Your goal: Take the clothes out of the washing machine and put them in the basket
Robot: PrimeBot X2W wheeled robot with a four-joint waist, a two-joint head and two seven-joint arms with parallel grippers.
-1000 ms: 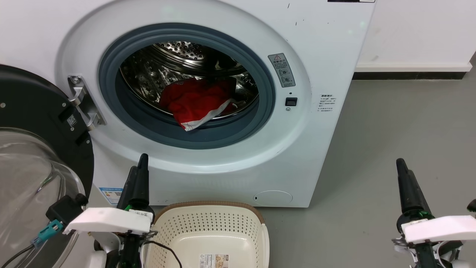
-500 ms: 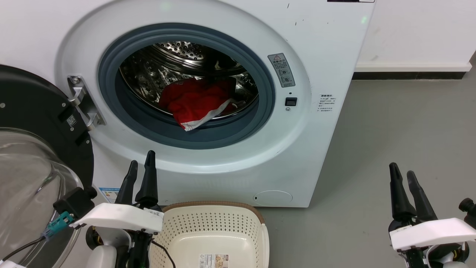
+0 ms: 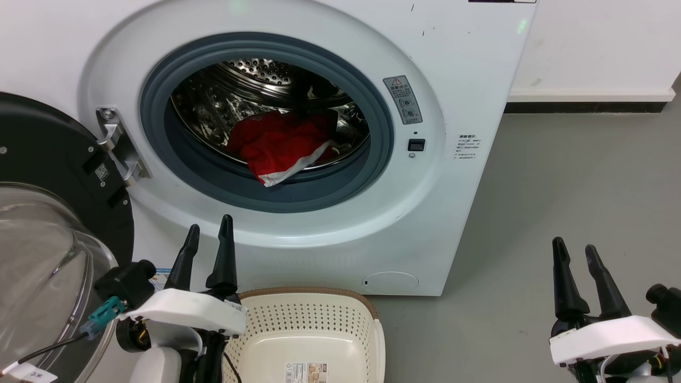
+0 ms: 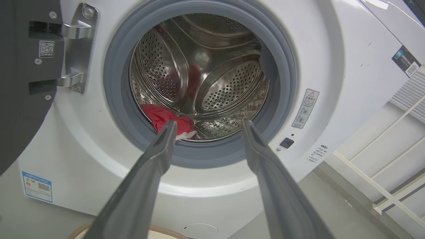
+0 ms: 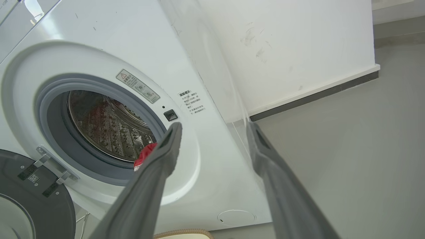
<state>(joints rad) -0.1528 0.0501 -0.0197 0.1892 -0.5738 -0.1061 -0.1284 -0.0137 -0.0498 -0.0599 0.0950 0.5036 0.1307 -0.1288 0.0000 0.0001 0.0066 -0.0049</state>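
Observation:
The red clothes [image 3: 276, 146] with a white stripe lie at the front of the steel drum, inside the porthole of the white washing machine [image 3: 457, 69]; the clothes [image 4: 162, 117] sit low in the drum in the left wrist view, and a red corner of the clothes [image 5: 145, 153] peeks past a finger in the right wrist view. The cream basket [image 3: 372, 319] stands on the floor below the porthole. My left gripper [image 3: 209, 234] is open, empty, beside the basket's left rim, fingers pointing up at the machine's front. My right gripper [image 3: 573, 249] is open and empty over the floor at the right.
The black-framed glass door [image 3: 48, 223] hangs open at the left, close to my left arm. Grey floor [image 3: 574, 181] stretches right of the machine to a white wall with a dark skirting [image 3: 585, 108].
Both grippers have stayed open. The left gripper has shifted right, towards the basket; the right one has sunk a little lower in the head view.

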